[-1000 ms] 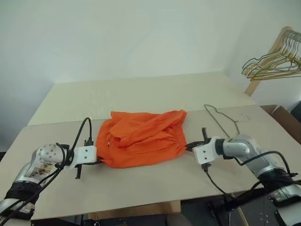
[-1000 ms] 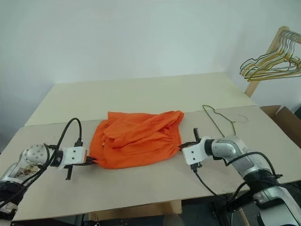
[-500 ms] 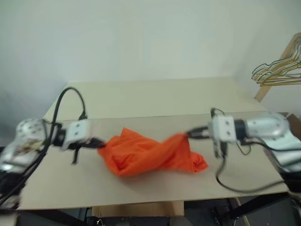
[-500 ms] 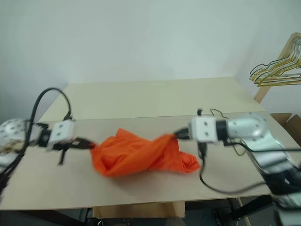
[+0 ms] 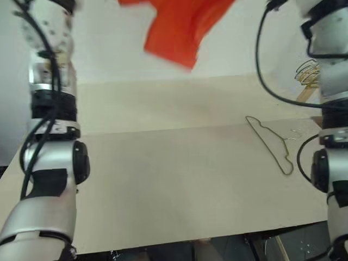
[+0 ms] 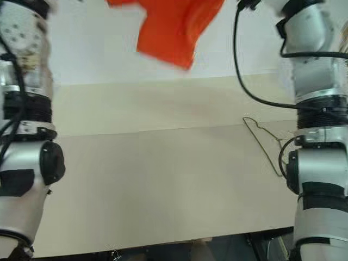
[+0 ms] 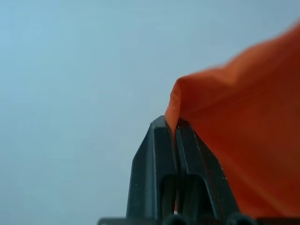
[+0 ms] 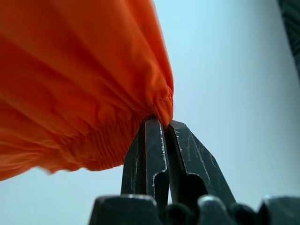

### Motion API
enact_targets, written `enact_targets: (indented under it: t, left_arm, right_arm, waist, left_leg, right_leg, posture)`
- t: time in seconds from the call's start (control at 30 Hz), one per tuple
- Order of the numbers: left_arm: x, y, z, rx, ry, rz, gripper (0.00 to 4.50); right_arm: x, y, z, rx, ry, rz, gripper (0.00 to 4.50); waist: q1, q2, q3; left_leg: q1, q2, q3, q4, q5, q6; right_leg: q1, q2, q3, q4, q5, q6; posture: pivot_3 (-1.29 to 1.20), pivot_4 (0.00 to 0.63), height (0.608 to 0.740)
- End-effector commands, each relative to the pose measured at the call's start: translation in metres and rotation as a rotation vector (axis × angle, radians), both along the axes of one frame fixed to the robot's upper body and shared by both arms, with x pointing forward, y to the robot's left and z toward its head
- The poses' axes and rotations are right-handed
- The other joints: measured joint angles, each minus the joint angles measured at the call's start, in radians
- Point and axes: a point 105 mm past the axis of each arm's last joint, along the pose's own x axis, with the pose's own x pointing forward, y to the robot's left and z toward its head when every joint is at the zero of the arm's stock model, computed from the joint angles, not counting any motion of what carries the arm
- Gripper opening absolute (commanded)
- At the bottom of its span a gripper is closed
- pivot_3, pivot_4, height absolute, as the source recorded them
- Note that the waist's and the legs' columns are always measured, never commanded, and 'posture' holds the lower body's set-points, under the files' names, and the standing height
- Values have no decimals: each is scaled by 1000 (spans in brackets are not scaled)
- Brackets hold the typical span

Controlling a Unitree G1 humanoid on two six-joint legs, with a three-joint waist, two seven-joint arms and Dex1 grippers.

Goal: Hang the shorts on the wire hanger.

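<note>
The shorts [image 5: 176, 27] hung in the air well above the counter [image 5: 179, 179], up at 12 o'clock in the head views, with their lowest fold dangling toward the pale wall behind. Both arms stood raised on either side of them, the left at 9 o'clock and the right at 3 o'clock.

In the left wrist view the left claw [image 7: 171, 123] was pinched tight on a thin edge of the orange fabric, its two black fingers pressed together with the cloth caught between the tips. In the right wrist view the right claw [image 8: 159, 123] was likewise clamped on the gathered elastic waistband, the puckered seam bunched right at the fingertips and the rest of the garment spreading away to one side.

The wire hanger [image 5: 270, 142] lay flat on the counter at about 3 o'clock, near the right arm and well apart from the shorts, its hook end pointing toward the counter's right edge. A bunch of gold hangers [image 5: 307, 73] showed past the right arm at about 2 o'clock.
</note>
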Motion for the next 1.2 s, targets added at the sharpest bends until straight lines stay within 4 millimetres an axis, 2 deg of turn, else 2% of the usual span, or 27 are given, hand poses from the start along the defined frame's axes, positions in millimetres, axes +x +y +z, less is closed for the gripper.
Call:
enact_targets:
  t: [0.03,0.1,0.17,0.23,0.3,0.33,0.43,0.5,0.63,0.77,0.97,1.1,1.2]
  left_arm:
    - [13,5,-42,90,186,-38,18]
    - [22,8,-86,158,340,-50,18]
    - [27,12,-134,254,474,-20,18]
    - [26,16,-185,349,612,-2,18]
    - [18,18,-236,421,761,-8,18]
    - [11,18,-257,473,810,-20,18]
    - [-12,21,-301,568,947,-53,18]
    - [-30,23,-321,599,1032,-71,18]
    - [-72,26,-343,696,1204,-158,18]
    - [-96,31,-346,786,1284,-166,18]
    - [-127,29,-354,946,1393,-222,18]
    - [-152,20,-363,1017,1495,-310,18]
    - [-169,12,-367,1031,1556,-362,18]
  right_arm:
    - [12,4,-45,-35,170,81,0]
    - [22,10,-94,-127,335,103,0]
    - [24,14,-146,-284,454,70,0]
    - [21,14,-198,-415,574,50,0]
    - [14,14,-238,-431,673,67,0]
    - [9,15,-251,-449,688,77,0]
    - [-2,15,-274,-481,740,95,0]
    - [-10,14,-284,-507,779,107,0]
    - [-27,14,-291,-560,847,167,0]
    - [-46,8,-307,-670,979,223,0]
    - [-76,0,-323,-797,1193,325,0]
    - [-83,-8,-332,-892,1264,351,0]
    - [-76,-12,-332,-952,1241,330,0]
  waist:
    - [-7,-1,-3]
    - [-7,-1,-4]
    - [-6,0,-6]
    - [-6,0,-5]
    - [-7,0,-5]
    - [-8,0,-5]
    - [-13,0,-5]
    - [-13,0,-5]
    - [-5,0,-5]
    - [11,0,-3]
    - [44,1,1]
    - [50,0,2]
    - [51,-1,3]
  left_leg:
    - [5,-1,-1,0,0,0]
    - [20,-1,-3,0,-2,4]
    - [32,-1,-4,-1,-2,8]
    - [43,0,-4,-4,-3,9]
    - [43,1,-4,-5,-2,8]
    - [43,2,-4,-5,-2,8]
    - [42,2,-3,-5,-2,7]
    - [41,3,-2,-5,-1,6]
    - [43,4,-2,-5,-1,6]
    - [45,4,-2,-5,-1,6]
    - [59,5,1,-5,-2,6]
    - [59,6,2,-5,-2,6]
    - [59,6,2,-5,-2,6]
  right_leg:
    - [10,0,0,-10,1,3]
    - [33,0,-1,-28,2,10]
    - [47,1,-1,-34,3,13]
    - [56,2,0,-35,3,13]
    - [55,3,1,-34,3,13]
    - [54,4,1,-30,3,13]
    - [50,3,3,-30,3,13]
    - [48,4,4,-30,3,13]
    - [49,4,4,-30,3,12]
    - [53,3,3,-30,4,10]
    - [67,5,3,-31,4,10]
    - [66,6,4,-31,5,9]
    - [66,6,4,-32,5,9]
  posture:
    - [-76,0,740]
    - [-73,0,740]
    - [-73,0,740]
    - [-71,0,740]
    - [-78,0,740]
    - [-81,0,740]
    - [-91,0,740]
    - [-96,0,740]
    - [-100,0,740]
    - [-84,0,740]
    - [-79,0,740]
    - [-84,0,740]
    - [-93,0,740]
